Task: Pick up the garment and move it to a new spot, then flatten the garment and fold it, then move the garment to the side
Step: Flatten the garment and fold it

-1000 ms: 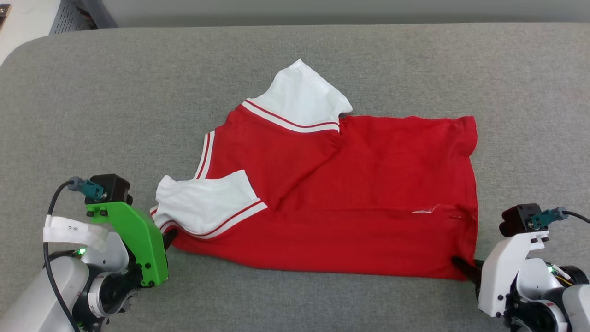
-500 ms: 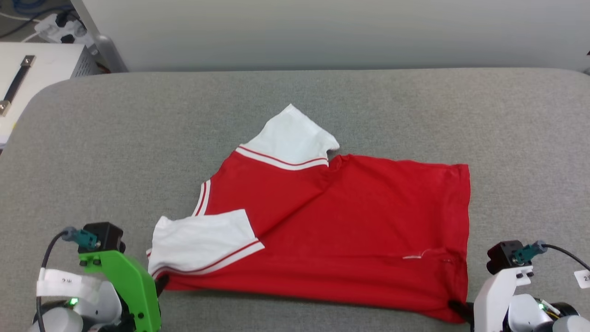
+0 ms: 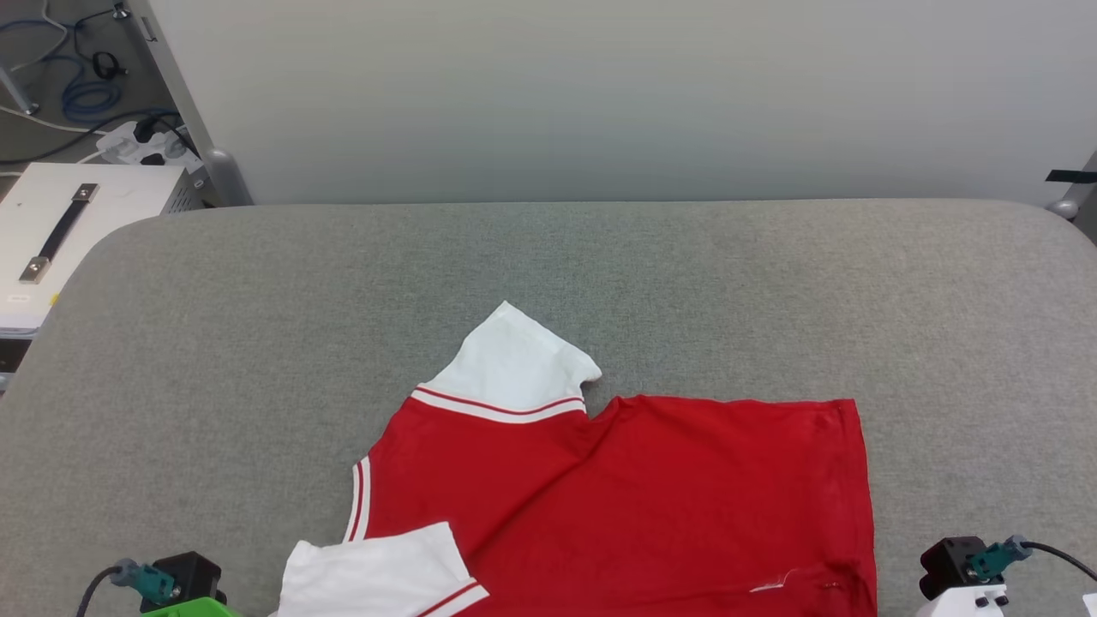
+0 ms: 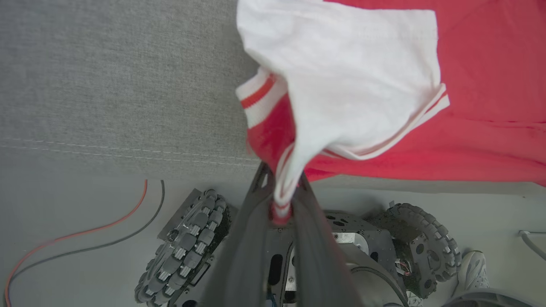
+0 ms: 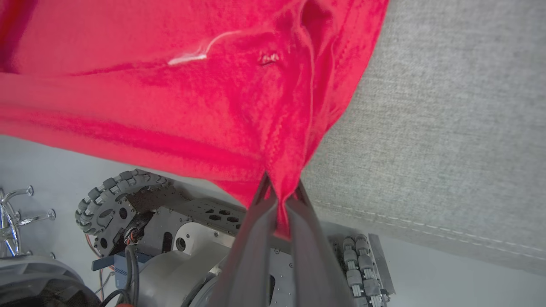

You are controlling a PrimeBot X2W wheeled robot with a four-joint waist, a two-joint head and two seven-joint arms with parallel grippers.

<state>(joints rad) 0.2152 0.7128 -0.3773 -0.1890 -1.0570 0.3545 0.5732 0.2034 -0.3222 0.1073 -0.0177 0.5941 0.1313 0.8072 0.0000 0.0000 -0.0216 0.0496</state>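
The garment [image 3: 617,497], red with white sleeves and striped trim, lies back side up at the near middle of the grey table [image 3: 548,274], its near part cut off by the bottom of the head view. In the left wrist view my left gripper [image 4: 283,204] is shut on a bunched bit of the garment [image 4: 362,76] by the near white sleeve. My right gripper [image 5: 279,209] is shut on the red hem corner of the garment [image 5: 170,85]. Both held corners hang past the table's near edge.
A white box with a dark handle [image 3: 77,223] and a power strip with cables [image 3: 137,141] sit beyond the table's far left corner. My wheeled base [image 4: 187,251] lies below the near edge, with floor cables [image 4: 76,238] and a pale shoe [image 4: 473,273] beside it.
The head camera has tilted up, so the table sits lower in the picture. The right gripper has shut on the hem corner. The garment has been drawn toward the near edge.
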